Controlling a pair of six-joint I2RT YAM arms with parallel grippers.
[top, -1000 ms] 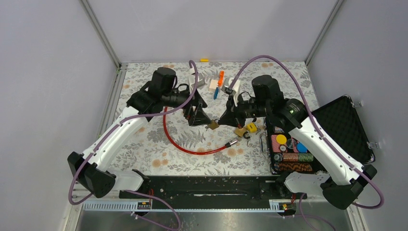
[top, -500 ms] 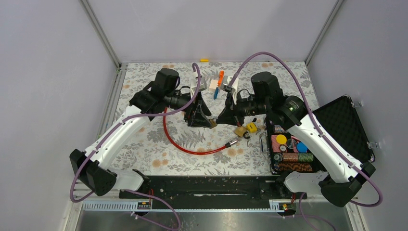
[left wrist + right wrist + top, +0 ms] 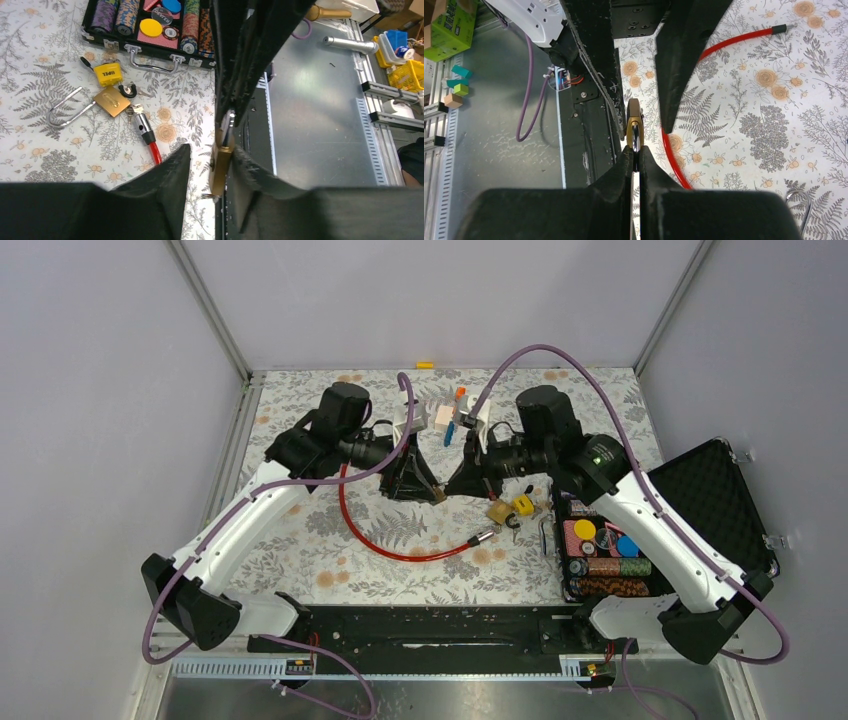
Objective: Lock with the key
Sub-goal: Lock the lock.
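The right gripper (image 3: 635, 151) is clamped on the padlock (image 3: 636, 137), its two fingertips pressed together around the silver shackle. Straight beyond those tips, the shackle meets the top of the brass padlock (image 3: 633, 112), seen edge-on and held above the table (image 3: 50, 140).

The left gripper (image 3: 210, 150) faces it tip to tip. Its jaws stand apart with the padlock (image 3: 219, 170) between them. The padlock rests against one finger (image 3: 260, 172), and a clear gap separates it from the other (image 3: 167, 175), so this hand is not squeezing it.

Well off that open side of the left gripper, a yellow lock (image 3: 107, 74) and a spare lock (image 3: 112, 101) lie together. The cable (image 3: 154, 150) ends just beside them, and the case (image 3: 115, 44) sits farther out.
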